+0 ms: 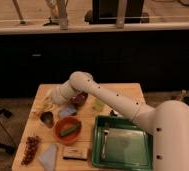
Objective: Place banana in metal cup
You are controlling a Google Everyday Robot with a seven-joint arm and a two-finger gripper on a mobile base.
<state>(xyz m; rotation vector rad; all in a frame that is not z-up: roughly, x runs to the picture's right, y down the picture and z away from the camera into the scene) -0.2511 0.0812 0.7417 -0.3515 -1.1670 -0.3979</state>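
Note:
The pale yellow banana [45, 104] is at the tip of my gripper, above the left part of the wooden table [130, 95]. The small grey metal cup [47, 118] stands just in front of it, left of the orange bowl [67, 131]. My gripper [54, 97] is at the end of the white arm, which reaches across the table from the lower right. It is well above the table's left part, right beside or on the banana's right end. The wrist hides part of the banana, so I cannot tell whether they touch.
The orange bowl holds a green vegetable [69, 129]. A dark maroon bowl [80, 98] sits under the arm. A green tray [122, 144] fills the front right. Red grapes [29, 149], a pale blue bag [49, 156] and a brown bar [75, 152] lie along the front.

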